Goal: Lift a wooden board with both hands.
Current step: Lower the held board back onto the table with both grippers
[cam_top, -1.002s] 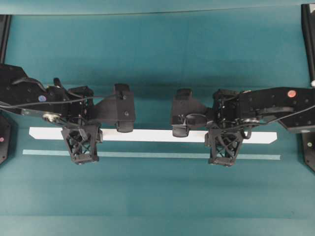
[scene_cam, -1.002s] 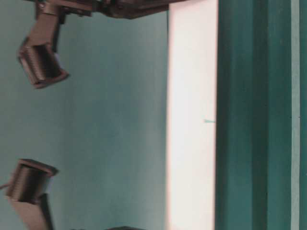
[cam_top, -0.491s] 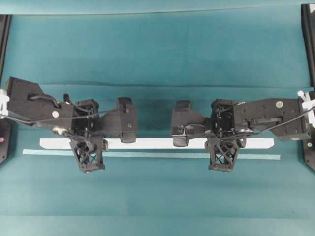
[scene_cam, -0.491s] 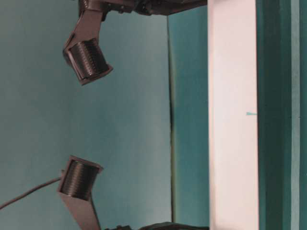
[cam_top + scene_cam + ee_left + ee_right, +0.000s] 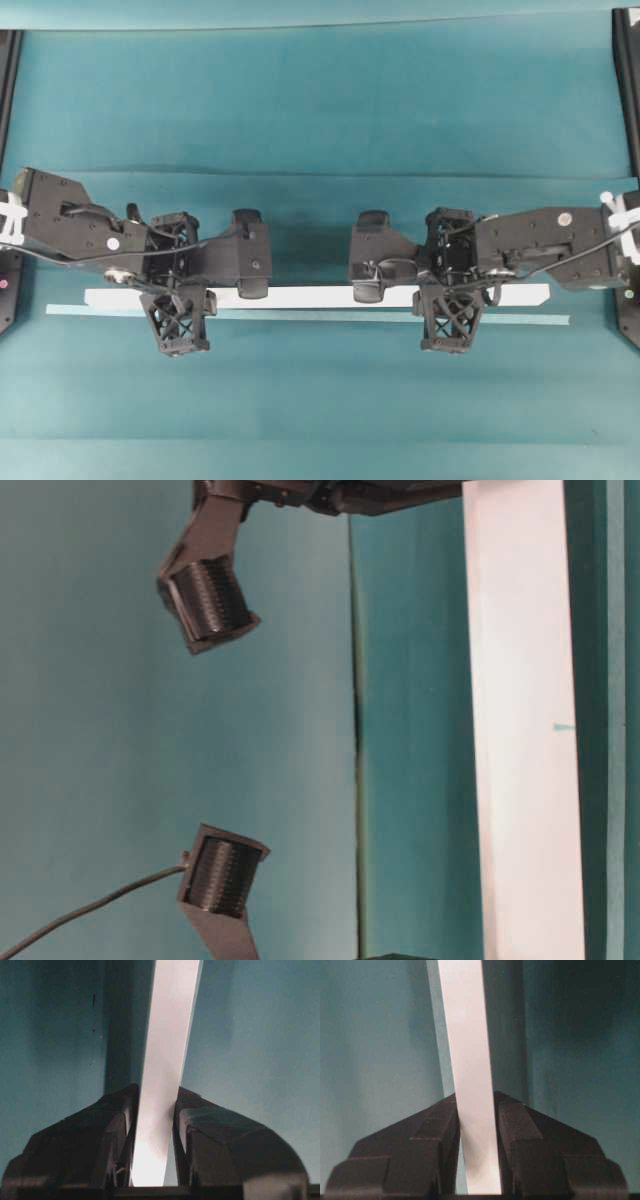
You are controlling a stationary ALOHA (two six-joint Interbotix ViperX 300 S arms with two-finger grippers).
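The wooden board (image 5: 310,296) is a long, flat white plank lying left to right, just behind a thin pale teal strip (image 5: 320,316). My left gripper (image 5: 180,298) is shut on the board near its left end. My right gripper (image 5: 450,296) is shut on it near its right end. In the left wrist view the board (image 5: 170,1035) runs away between the black fingers (image 5: 115,1150) of that gripper (image 5: 152,1160), and the jaws press both edges. The right wrist view shows the same grip (image 5: 479,1160) on the board (image 5: 465,1035). The table-level view shows the board (image 5: 520,730) off the cloth.
Teal cloth (image 5: 320,100) covers the table, with a crease behind the arms. Black frame posts stand at the far left (image 5: 8,60) and far right (image 5: 625,80) edges. The pale strip (image 5: 612,680) lies flat beside the board.
Both grippers have moved with the board in them toward the pale strip. The board looks shorter from overhead and sits closer to the cloth in the table-level view. Both grips are unchanged.
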